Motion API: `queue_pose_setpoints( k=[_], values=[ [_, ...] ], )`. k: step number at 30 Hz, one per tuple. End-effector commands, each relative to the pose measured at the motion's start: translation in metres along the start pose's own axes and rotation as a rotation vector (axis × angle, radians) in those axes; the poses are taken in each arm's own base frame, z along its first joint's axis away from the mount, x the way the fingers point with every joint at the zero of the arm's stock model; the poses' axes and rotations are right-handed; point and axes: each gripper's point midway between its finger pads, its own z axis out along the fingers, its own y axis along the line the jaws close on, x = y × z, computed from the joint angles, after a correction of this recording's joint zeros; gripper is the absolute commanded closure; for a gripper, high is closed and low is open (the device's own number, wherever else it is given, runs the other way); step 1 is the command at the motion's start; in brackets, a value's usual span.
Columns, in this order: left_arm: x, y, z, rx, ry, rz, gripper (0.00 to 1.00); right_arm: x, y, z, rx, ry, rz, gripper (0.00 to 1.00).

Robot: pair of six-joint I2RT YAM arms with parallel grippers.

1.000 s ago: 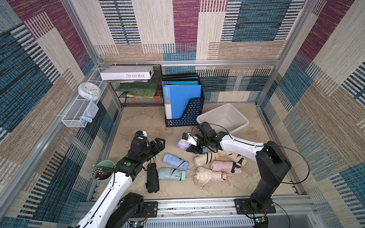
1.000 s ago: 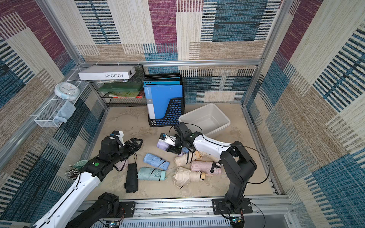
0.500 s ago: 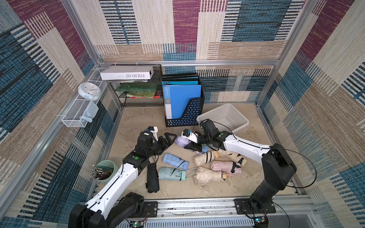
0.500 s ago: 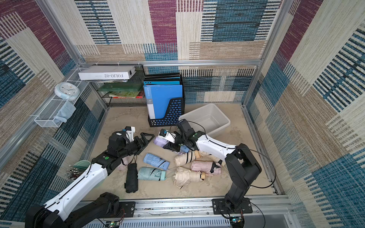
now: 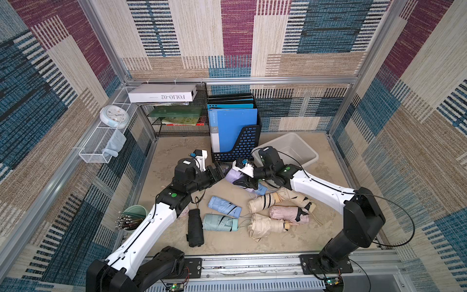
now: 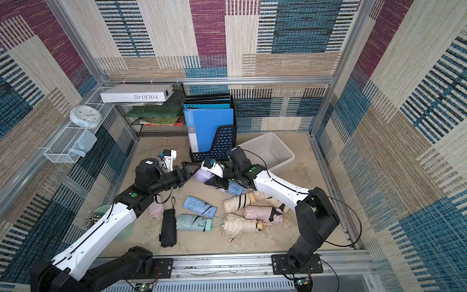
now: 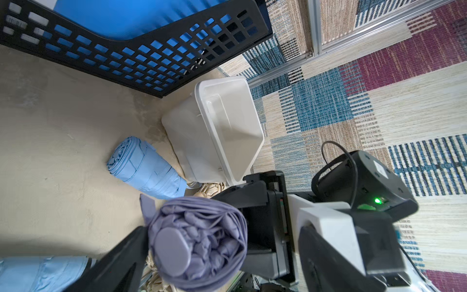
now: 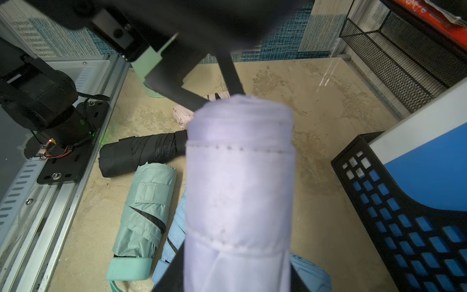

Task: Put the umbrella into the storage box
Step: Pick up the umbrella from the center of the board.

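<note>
Lilac umbrella (image 5: 233,175) hangs clamped in the right pincer (image 5: 246,182) in both top views, long axis aimed at the wide-apart left pincer (image 5: 221,172), which has reached in since a second ago; the storage box (image 5: 312,158) sits behind the right arm. Left wrist view shows the umbrella's cap end-on between the left jaws; right wrist view, its sleeve above the table (image 8: 316,126).

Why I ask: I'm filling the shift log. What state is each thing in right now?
storage box: upright, empty.
right claw: shut on the lilac umbrella.
lilac umbrella: folded, outside the storage box.
left claw: open at the lilac umbrella's free end.
black umbrella: folded, lying flat.
mint umbrella: folded, lying flat.
file holder: upright, holding folders.
</note>
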Motion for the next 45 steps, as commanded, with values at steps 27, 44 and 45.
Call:
queue_pose_setpoints(
  k=[27,44,45],
  values=[
    [-0.003,0.001,0.017,-0.007,0.036,-0.040,0.63,-0.037,-0.010,0.011,-0.042,-0.095,0.023,0.83],
    [-0.030,-0.021,0.020,0.005,-0.020,0.022,1.00,-0.052,-0.026,-0.013,0.103,-0.057,0.083,0.23],
    [-0.033,-0.023,0.019,0.004,-0.030,0.028,1.00,-0.054,-0.026,-0.017,0.117,-0.059,0.084,0.20]
  ],
)
